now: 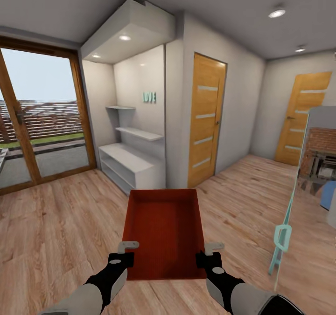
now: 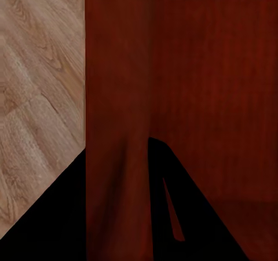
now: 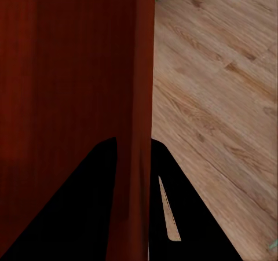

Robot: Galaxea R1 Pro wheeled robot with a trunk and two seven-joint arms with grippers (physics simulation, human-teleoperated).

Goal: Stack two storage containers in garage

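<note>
I'm driving through a home: wood plank floor (image 1: 60, 231), glazed patio door (image 1: 42, 119) at 10 o'clock, built-in white shelves (image 1: 133, 154), two wooden doors (image 1: 205, 119).

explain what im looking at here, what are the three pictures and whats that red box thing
This is a simulated wheeled robot with two arms, steered by a person. The big picture comes from a camera on its head, looking forward and down. The other two come from cameras on each wrist, looking along the fingers.

The red box is an open storage container, and it is empty. The left gripper pinches its left wall and the right gripper pinches its right wall, so the robot carries it in front of itself, above the wood floor.

In each wrist picture the dark red surface is the box wall up close, the black wedges are the fingers, and the planks are the floor.

Ahead stand white shelves and two wooden doors.
</note>
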